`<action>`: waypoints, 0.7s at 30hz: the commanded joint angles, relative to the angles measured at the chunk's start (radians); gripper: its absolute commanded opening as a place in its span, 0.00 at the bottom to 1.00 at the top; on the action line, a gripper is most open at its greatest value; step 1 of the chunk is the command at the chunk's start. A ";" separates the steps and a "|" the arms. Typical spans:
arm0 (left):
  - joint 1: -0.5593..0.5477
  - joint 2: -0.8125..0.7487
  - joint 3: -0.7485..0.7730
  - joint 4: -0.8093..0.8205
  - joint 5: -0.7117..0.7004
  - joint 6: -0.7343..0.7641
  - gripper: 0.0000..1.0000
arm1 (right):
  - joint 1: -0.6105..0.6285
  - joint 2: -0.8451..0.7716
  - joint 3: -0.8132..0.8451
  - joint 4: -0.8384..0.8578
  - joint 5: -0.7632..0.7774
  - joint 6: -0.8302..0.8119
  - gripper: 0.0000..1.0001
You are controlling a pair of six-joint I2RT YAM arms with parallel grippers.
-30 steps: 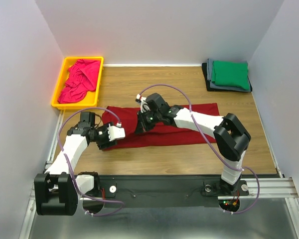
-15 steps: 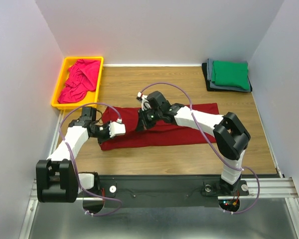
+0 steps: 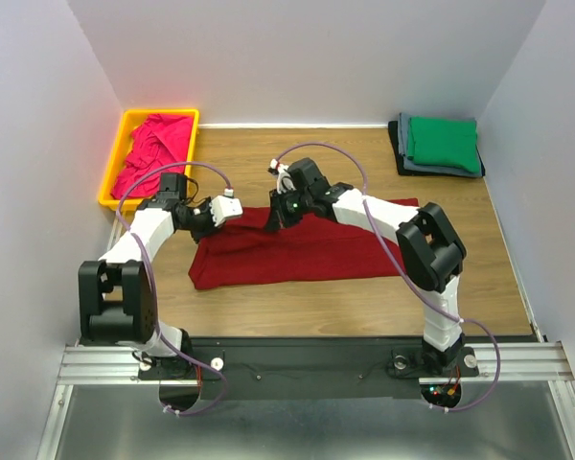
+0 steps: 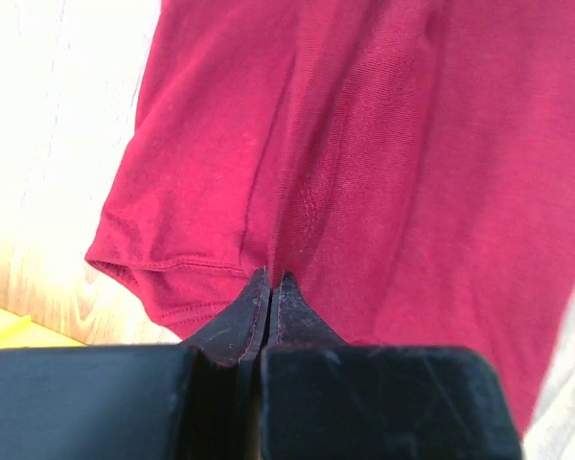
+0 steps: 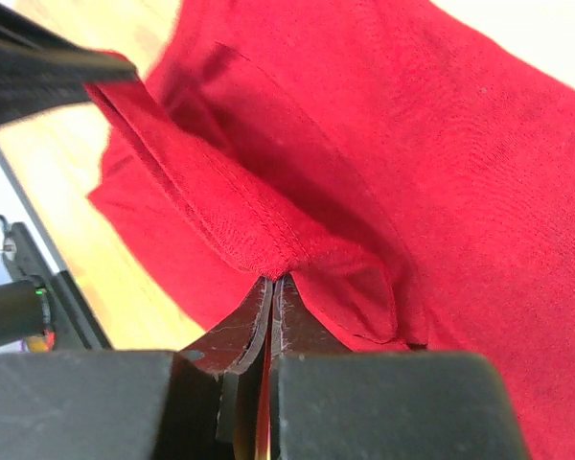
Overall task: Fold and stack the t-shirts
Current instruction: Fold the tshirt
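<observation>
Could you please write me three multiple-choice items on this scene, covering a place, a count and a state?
1. Where does the crumpled magenta-pink cloth t-shirt lie?
A) in the yellow plastic bin
B) spread flat in front of the arms
C) draped over an arm

2. How many layers show in the stack of folded cloth t-shirts at the far right?
A) two
B) three
C) five

3. How do the left arm's jaws stand?
A) wide open in the air
B) shut on the dark red cloth t-shirt
C) shut on the bin's rim

Answers:
1. A: the top view shows the pink cloth inside the yellow rim.
2. B: green lies over grey, which lies over black.
3. B: the left wrist view shows the tips pressed together on the red hem.
</observation>
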 commanded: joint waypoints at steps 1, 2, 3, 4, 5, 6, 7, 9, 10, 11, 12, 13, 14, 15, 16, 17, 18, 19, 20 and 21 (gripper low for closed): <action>0.002 0.034 0.041 0.067 -0.030 -0.070 0.00 | -0.009 0.027 0.029 0.028 0.000 -0.032 0.00; 0.002 0.043 0.044 0.097 -0.048 -0.078 0.00 | -0.015 0.033 0.026 0.033 0.001 -0.031 0.01; 0.002 0.051 0.046 0.114 -0.058 -0.087 0.00 | -0.017 0.035 0.023 0.036 -0.002 -0.031 0.01; 0.002 0.065 0.052 0.133 -0.070 -0.116 0.00 | -0.021 0.035 0.015 0.040 -0.003 -0.031 0.01; 0.000 0.073 0.056 0.165 -0.088 -0.130 0.00 | -0.023 0.036 0.012 0.050 -0.002 -0.031 0.01; 0.000 0.089 0.071 0.173 -0.096 -0.137 0.00 | -0.026 0.041 0.012 0.053 -0.002 -0.032 0.01; 0.000 0.099 0.079 0.191 -0.102 -0.142 0.00 | -0.031 0.044 0.012 0.059 -0.002 -0.031 0.01; -0.006 0.111 0.087 0.211 -0.116 -0.151 0.00 | -0.038 0.050 0.015 0.065 0.003 -0.032 0.01; -0.015 0.129 0.099 0.219 -0.130 -0.154 0.00 | -0.044 0.051 0.017 0.068 0.004 -0.032 0.01; -0.021 0.140 0.105 0.231 -0.134 -0.156 0.00 | -0.047 0.055 0.018 0.076 0.001 -0.026 0.01; -0.027 0.149 0.111 0.237 -0.147 -0.159 0.00 | -0.050 0.061 0.020 0.079 -0.002 -0.021 0.00; -0.036 0.172 0.124 0.245 -0.162 -0.165 0.00 | -0.054 0.062 0.021 0.080 0.000 -0.021 0.01; -0.049 0.185 0.130 0.250 -0.180 -0.171 0.00 | -0.060 0.068 0.021 0.085 0.001 -0.018 0.00; -0.053 0.194 0.136 0.251 -0.185 -0.173 0.00 | -0.060 0.070 0.020 0.086 0.001 -0.018 0.01; -0.056 0.211 0.142 0.253 -0.194 -0.174 0.00 | -0.061 0.073 0.020 0.088 0.004 -0.018 0.01; -0.070 0.217 0.144 0.262 -0.217 -0.177 0.03 | -0.066 0.074 0.017 0.091 0.004 -0.018 0.01; -0.076 0.223 0.144 0.265 -0.228 -0.179 0.07 | -0.069 0.076 0.015 0.093 0.006 -0.018 0.00; -0.084 0.234 0.142 0.276 -0.242 -0.180 0.10 | -0.073 0.081 0.014 0.096 0.006 -0.018 0.01; -0.086 0.238 0.145 0.279 -0.242 -0.184 0.13 | -0.075 0.082 0.014 0.096 0.007 -0.018 0.01; -0.086 0.246 0.148 0.285 -0.242 -0.199 0.21 | -0.078 0.084 0.015 0.097 0.010 -0.015 0.00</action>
